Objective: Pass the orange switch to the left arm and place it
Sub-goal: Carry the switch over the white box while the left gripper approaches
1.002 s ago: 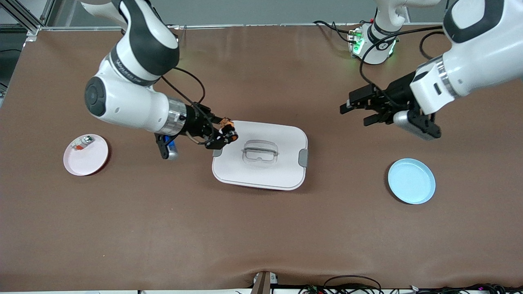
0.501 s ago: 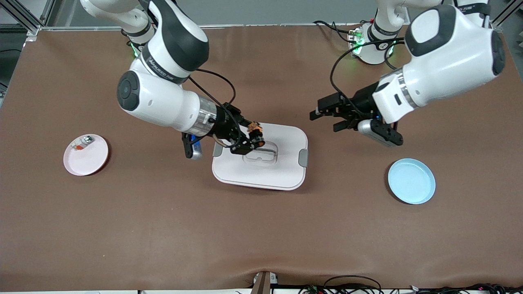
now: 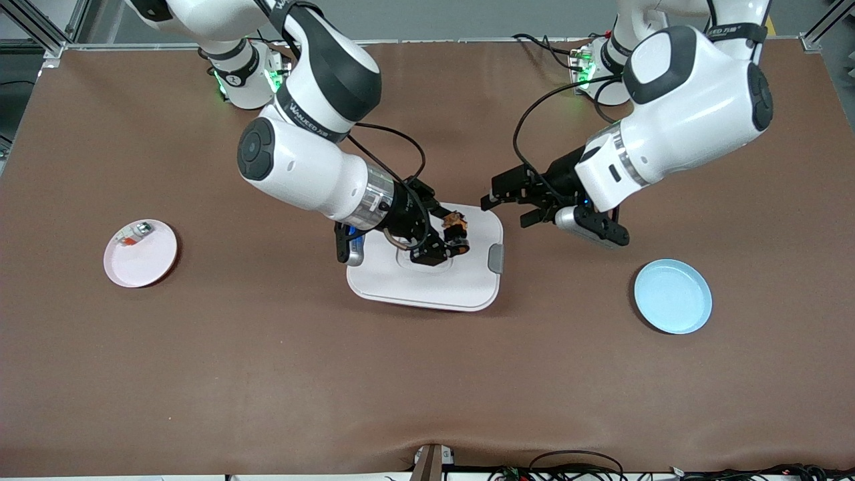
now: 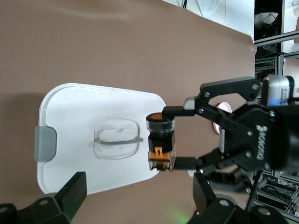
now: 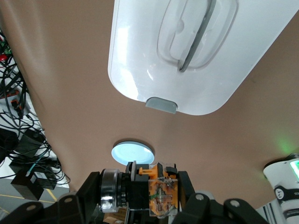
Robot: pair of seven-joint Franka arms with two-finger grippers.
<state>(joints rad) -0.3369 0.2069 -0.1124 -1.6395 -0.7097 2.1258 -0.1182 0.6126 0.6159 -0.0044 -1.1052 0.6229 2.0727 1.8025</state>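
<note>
From the front, we see the right gripper (image 3: pixel 453 235) clamped on the orange switch (image 3: pixel 456 230), held in the air over the box (image 3: pixel 427 280). The left gripper (image 3: pixel 511 206), fingers spread wide and empty, hangs over the box's corner toward the left arm's end. The pink plate (image 3: pixel 140 254) carries a small silver part (image 3: pixel 133 234); the blue plate (image 3: pixel 672 296) lies toward the left arm's end.

In the left wrist view, the switch (image 4: pixel 160 142) sits between the right gripper's fingers (image 4: pixel 173 111), its long axis running finger to finger, orange-capped end against one finger, tan end against the other.

In the right wrist view, the switch (image 5: pixel 152 189) lies crosswise.
</note>
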